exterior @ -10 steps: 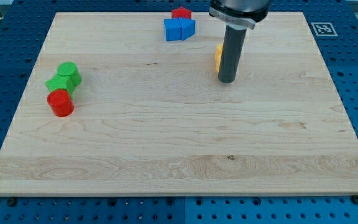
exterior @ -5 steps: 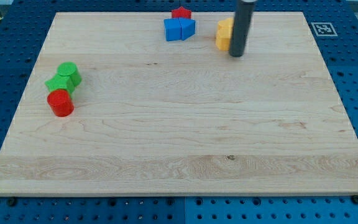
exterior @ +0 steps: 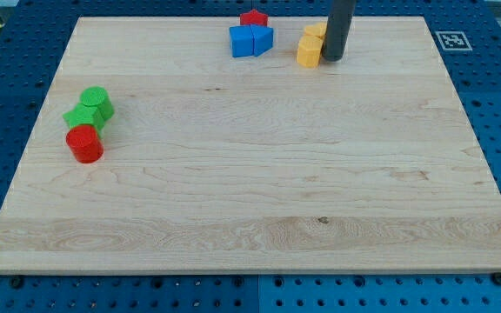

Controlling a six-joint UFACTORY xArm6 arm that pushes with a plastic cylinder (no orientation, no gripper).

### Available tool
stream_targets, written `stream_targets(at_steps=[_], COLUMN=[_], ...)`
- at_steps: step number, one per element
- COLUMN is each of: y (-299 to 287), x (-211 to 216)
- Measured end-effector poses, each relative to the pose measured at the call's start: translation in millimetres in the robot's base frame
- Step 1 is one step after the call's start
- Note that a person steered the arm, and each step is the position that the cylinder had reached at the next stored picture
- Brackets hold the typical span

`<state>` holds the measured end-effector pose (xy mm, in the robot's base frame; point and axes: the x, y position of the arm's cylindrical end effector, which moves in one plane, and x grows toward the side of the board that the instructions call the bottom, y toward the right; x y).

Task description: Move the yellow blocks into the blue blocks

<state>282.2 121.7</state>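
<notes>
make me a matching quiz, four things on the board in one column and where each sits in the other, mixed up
Things:
1. red cylinder
2. yellow blocks
3. red star
4. my tip

Places:
A. at the view's top edge, just above the blue blocks
B. against the yellow blocks' right side
C. at the view's left, just below the green blocks
D. right of the blue blocks, with a gap between

Pairs: 1-C, 2-D, 3-A, 4-B

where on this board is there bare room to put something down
The whole middle, bottom and right of the board are bare. Crowded: the top edge, with blue blocks, red star, yellow blocks and my tip against them, and the left edge, with green blocks and red cylinder.
</notes>
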Motion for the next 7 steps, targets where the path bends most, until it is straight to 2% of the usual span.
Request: stream_targets(at_steps=[2, 3, 7], y=[-9, 4, -40], x=[-7, 12, 9])
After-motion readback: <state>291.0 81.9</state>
